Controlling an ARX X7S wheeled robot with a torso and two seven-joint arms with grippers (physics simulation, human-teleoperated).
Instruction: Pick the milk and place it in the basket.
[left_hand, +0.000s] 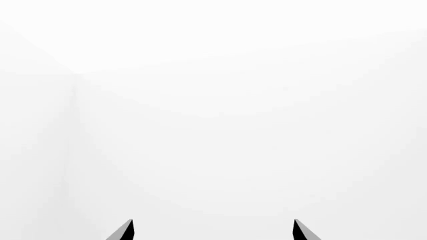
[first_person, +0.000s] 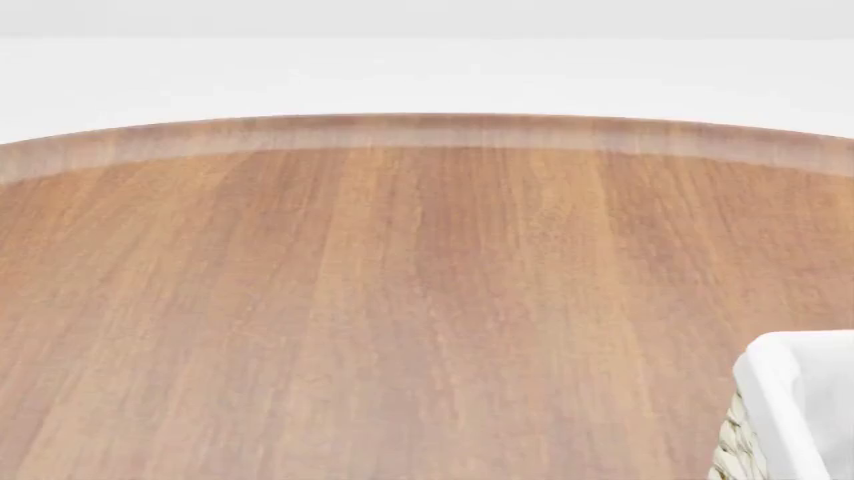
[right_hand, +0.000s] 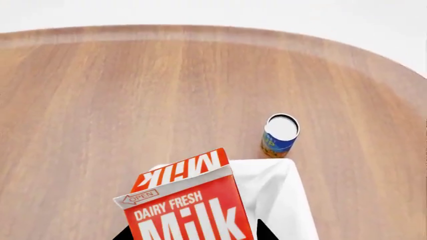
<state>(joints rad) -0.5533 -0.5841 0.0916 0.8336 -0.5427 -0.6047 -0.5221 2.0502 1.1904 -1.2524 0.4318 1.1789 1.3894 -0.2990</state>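
Observation:
The milk (right_hand: 187, 205), a red gable-top carton with white "Milk" lettering, fills the near part of the right wrist view. My right gripper (right_hand: 193, 233) is shut on it, one dark fingertip on each side. Just behind the carton lies the white cloth lining of the basket (right_hand: 283, 200). The head view shows only one corner of the basket (first_person: 801, 400), at the lower right, and neither arm nor the milk. In the left wrist view my left gripper (left_hand: 213, 231) is open and empty, facing plain white walls.
A round wooden table (first_person: 400, 300) spans the head view, its curved far edge against a white floor. A small blue and yellow can (right_hand: 279, 135) with a white top stands on the table just beyond the basket.

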